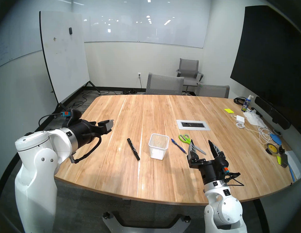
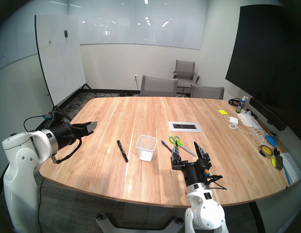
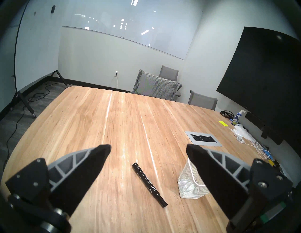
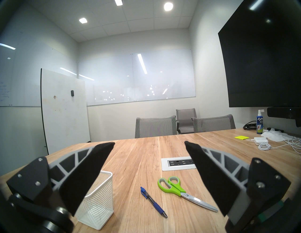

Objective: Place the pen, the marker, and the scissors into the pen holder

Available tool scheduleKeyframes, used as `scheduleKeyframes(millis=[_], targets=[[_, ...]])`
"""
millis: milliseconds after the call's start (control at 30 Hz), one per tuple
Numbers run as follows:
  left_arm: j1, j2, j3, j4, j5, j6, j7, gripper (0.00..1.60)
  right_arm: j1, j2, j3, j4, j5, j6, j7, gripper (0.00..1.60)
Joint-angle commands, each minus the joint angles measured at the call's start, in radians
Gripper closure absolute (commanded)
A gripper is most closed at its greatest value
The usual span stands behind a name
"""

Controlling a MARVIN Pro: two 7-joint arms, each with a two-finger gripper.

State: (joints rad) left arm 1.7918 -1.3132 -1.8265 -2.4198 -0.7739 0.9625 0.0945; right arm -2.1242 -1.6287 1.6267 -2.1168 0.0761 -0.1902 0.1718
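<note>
The white mesh pen holder point(image 1: 156, 153) stands upright and empty mid-table; it also shows in the wrist views point(image 3: 187, 187) point(image 4: 97, 208). The black marker point(image 1: 133, 149) point(image 3: 149, 182) lies flat to its left. The blue pen point(image 1: 178, 146) point(image 4: 154, 202) and the green-handled scissors point(image 1: 184, 138) point(image 4: 172, 185) lie flat to its right. My right gripper point(image 1: 200, 141) point(image 4: 149, 144) is open and empty, hovering just in front of the scissors' blades and the pen. My left gripper point(image 1: 110, 126) point(image 3: 148, 147) is open and empty above the table's left edge, well left of the marker.
A recessed power outlet panel point(image 1: 193, 125) sits behind the scissors. Charger and white cables point(image 1: 240, 119), a tape roll point(image 1: 271, 148), a spray bottle point(image 1: 245, 104) and papers crowd the table's right side. Grey chairs point(image 1: 164, 85) stand at the far edge, and a whiteboard point(image 1: 63, 59) at the left.
</note>
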Motion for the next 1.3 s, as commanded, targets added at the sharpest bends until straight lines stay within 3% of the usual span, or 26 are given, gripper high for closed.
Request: scheduleKeyframes(millis=[0,1267], targets=[[-0.018,0.038,0.008,-0.024,0.001,-0.003,-0.007,0.00,0.002,0.001,-0.001,-0.021,0.001,-0.004,0.002,0.00],[-0.016,0.081,0.012,-0.024,-0.056,-0.003,0.037,0.00,0.002,0.001,-0.001,-0.021,0.001,-0.004,0.002,0.00]])
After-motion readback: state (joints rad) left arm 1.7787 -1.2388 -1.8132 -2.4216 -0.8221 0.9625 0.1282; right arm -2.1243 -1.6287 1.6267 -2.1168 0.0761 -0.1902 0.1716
